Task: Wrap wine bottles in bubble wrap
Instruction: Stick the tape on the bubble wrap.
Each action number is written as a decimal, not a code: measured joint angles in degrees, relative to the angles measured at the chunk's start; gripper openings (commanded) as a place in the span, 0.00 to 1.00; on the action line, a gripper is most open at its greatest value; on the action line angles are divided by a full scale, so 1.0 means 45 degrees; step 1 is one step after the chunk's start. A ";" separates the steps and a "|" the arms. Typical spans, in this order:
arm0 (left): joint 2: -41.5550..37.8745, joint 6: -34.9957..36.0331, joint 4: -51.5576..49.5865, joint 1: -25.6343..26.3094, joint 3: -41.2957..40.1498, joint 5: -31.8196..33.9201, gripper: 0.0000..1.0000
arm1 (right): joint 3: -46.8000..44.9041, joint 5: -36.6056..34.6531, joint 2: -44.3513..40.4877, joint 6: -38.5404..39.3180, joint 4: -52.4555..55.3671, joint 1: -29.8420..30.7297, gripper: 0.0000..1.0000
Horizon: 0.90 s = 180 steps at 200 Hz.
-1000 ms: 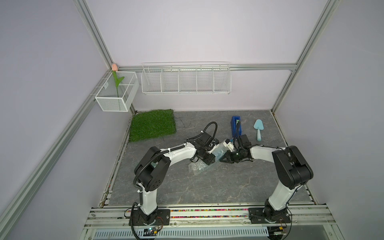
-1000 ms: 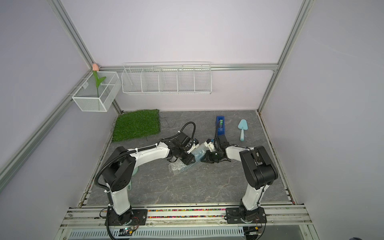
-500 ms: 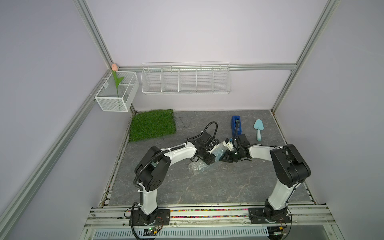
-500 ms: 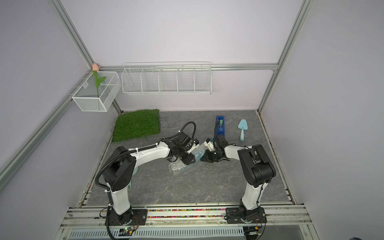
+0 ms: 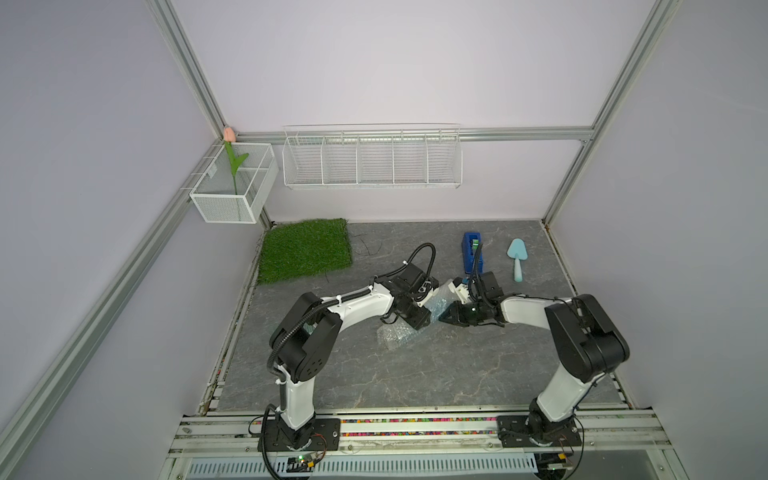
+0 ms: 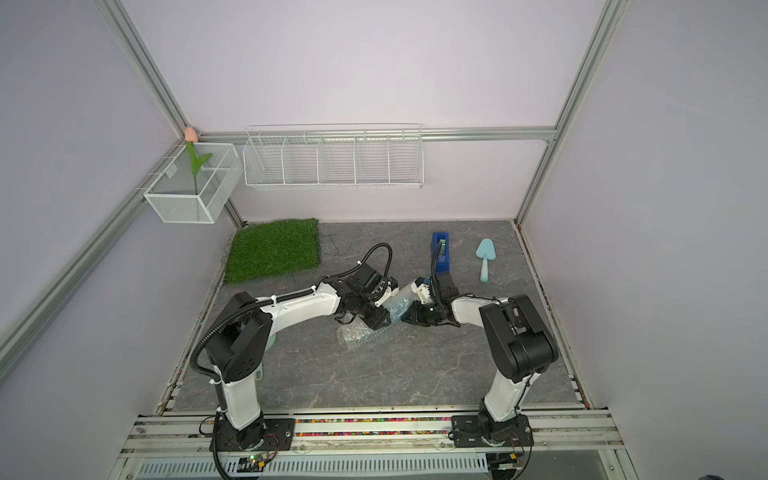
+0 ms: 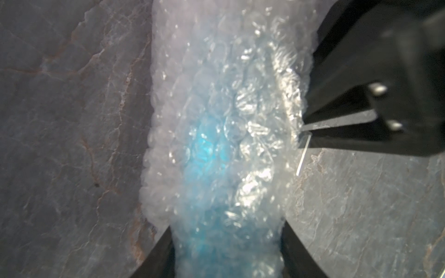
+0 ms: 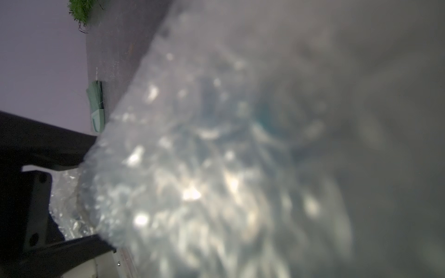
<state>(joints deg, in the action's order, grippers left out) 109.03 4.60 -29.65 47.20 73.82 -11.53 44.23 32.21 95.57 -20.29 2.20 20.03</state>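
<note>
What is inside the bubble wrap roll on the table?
A blue shape, the wine bottle, shows through the bubble wrap. Its neck and cap are covered and cannot be seen.

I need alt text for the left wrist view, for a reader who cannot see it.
A bottle, blue through its bubble wrap, lies on a grey stone-look table, gripped between the fingers of the left gripper. The tips of the right gripper sit at the wrap's edge.

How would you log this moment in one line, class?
bottle: rolled inside bubble wrap | left hand: clamped on wrapped bottle | right hand: tips at wrap edge, grip unclear
</note>
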 measured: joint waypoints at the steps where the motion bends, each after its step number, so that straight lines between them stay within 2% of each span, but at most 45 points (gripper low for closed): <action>1: 0.0000 0.0000 0.0000 0.0000 0.0000 0.0005 0.50 | -0.0019 -0.0058 -0.0078 -0.0024 0.0019 0.0000 0.48; 48: -0.0087 -0.0204 0.0015 0.0097 -0.0034 0.0335 0.52 | -0.0670 -0.2074 -0.4707 0.1005 0.1010 -0.0233 0.65; 68: -0.0117 -0.0369 0.0029 0.0121 -0.0044 0.0461 0.54 | -0.0860 -0.3143 -0.6547 0.1336 0.1549 -0.0763 0.79; 87: -0.0160 -0.0578 0.0044 0.0170 -0.0049 0.0607 0.58 | -0.1010 -0.4138 -0.7985 0.1715 0.1821 -0.1404 1.00; 98: -0.0180 -0.0719 0.0019 0.0189 -0.0049 0.0685 0.63 | -0.1103 -0.4843 -0.8762 0.1899 0.1831 -0.1729 0.89; 122: -0.0282 -0.0962 -0.0321 0.0189 -0.0049 0.1078 0.79 | -0.1642 -0.6416 -1.0006 0.2404 0.1447 -0.2273 0.89; 140: -0.0563 -0.1302 -0.0549 0.0189 -0.0063 0.1515 0.99 | -0.2565 -0.7572 -1.0336 0.2905 0.0384 -0.2671 0.89; 180: -0.3177 -0.1841 -0.0340 0.0180 -0.0151 0.2953 1.00 | -0.5260 -0.9758 -0.9117 0.3779 -0.3128 -0.3376 0.89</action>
<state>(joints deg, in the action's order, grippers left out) 94.74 -3.68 -31.18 48.01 73.14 1.76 20.56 -11.70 54.54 -3.29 -11.88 4.84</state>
